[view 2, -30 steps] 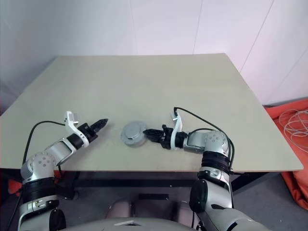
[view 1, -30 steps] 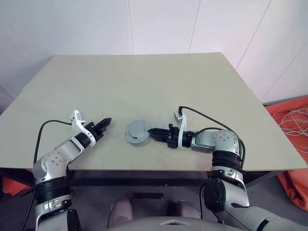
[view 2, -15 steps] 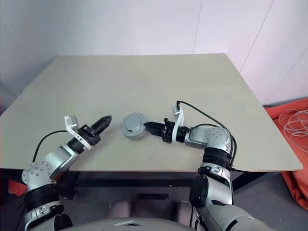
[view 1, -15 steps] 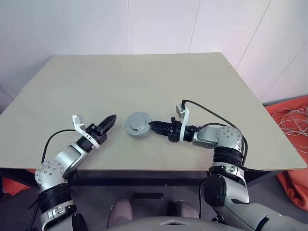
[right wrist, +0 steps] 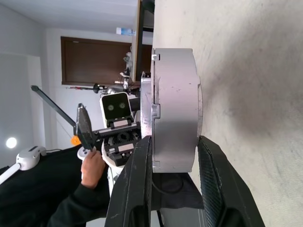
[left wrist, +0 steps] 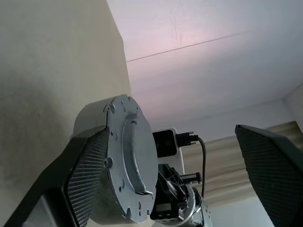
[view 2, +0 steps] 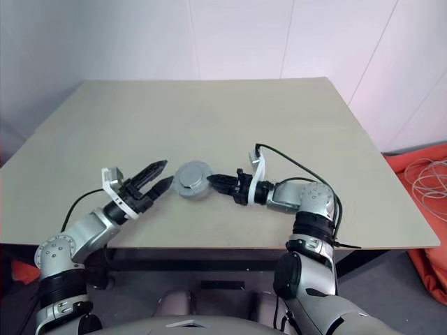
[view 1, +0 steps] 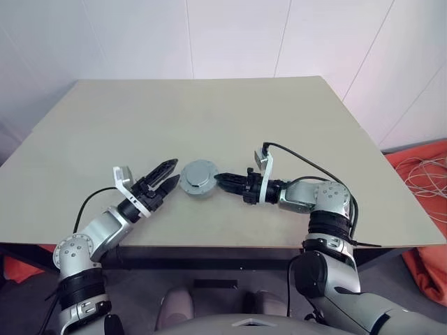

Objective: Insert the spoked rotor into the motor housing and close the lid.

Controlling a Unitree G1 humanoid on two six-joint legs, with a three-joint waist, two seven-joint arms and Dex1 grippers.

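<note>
The motor housing [view 1: 199, 176] is a short round cup of matte grey metal, held up over the tan table [view 1: 209, 118] near its front edge, between the two grippers. The lid [left wrist: 128, 156] sits on top of it: a flat grey disc with a raised centre plate, small holes and notches around its rim. The housing's side wall is smooth and cylindrical. The right gripper [view 1: 218, 181] grips the housing at its edge, one textured black finger [right wrist: 215, 189] pressed to the top face and one to the underside. The left gripper [view 1: 168, 175] is just beside the housing on the opposite side, its two tapered black fingers [left wrist: 87, 170] spread wide with cross-hatched pads; whether one pad touches the housing cannot be told.
</note>
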